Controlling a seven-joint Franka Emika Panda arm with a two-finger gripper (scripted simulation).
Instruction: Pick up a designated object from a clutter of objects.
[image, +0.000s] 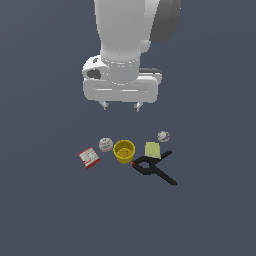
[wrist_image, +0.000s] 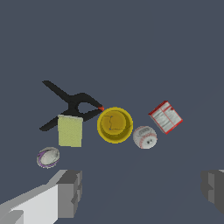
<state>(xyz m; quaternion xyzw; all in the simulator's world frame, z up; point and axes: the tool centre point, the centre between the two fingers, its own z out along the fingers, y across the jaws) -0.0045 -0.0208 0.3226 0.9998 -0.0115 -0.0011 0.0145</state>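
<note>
The surface (image: 45, 210) is a uniform, matte slate-blue plane with no visible edges or walls. The yellow cup (image: 124, 151) is the landmark: round, open-topped, smooth. The pale green square (image: 152, 149), thin and flat, lies just beside it on the exterior view's right, touching the black clamp (image: 155, 170), whose long handles splay apart. The small whitish ball (image: 163, 135) sits beyond the square. The stitched white baseball (image: 105, 144) adjoins the cup's opposite side; the printed red-white box (image: 89, 157) lies past it. The gripper (image: 120, 106) hovers above the cup, fingers (wrist_image: 70, 192) spread wide, empty.
</note>
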